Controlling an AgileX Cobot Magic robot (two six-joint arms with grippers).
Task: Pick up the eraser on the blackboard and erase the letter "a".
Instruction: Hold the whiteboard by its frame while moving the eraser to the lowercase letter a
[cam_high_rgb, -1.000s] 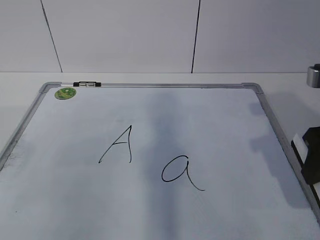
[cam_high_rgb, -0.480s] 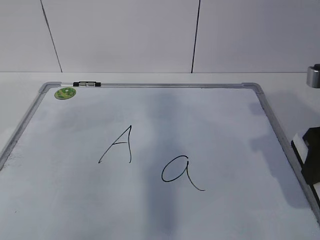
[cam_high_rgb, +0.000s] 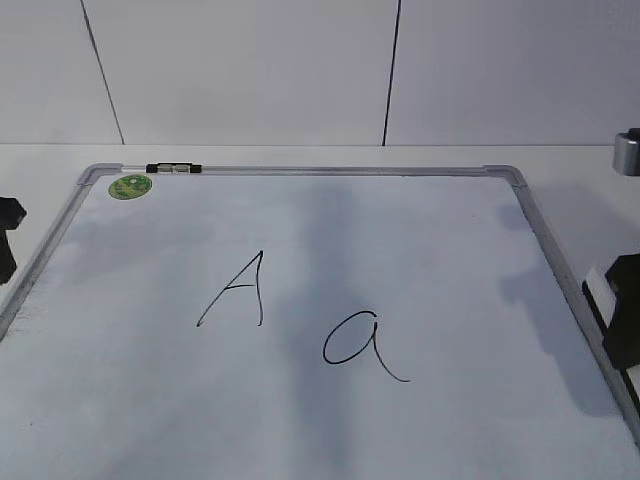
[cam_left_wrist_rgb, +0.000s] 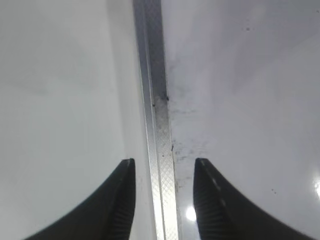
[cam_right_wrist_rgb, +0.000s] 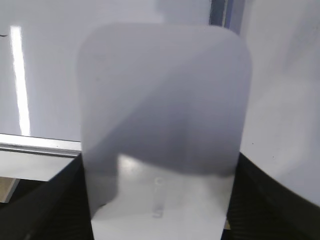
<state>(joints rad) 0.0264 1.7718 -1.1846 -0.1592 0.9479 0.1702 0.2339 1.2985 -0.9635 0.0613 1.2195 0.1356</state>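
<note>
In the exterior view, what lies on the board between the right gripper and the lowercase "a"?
Only bare blackboard and its right frame edge separate the right gripper from the letter "a".

A white table (cam_high_rgb: 300, 156) carries the blackboard (cam_high_rgb: 430, 250), lying flat.

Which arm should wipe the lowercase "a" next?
Right. The right gripper already grips the eraser at the blackboard's right edge, the side nearer the letter "a". The left gripper straddles the left frame, holding nothing.

White eraser (cam_right_wrist_rgb: 162, 130) in right claw (cam_right_wrist_rgb: 159, 200)
</note>
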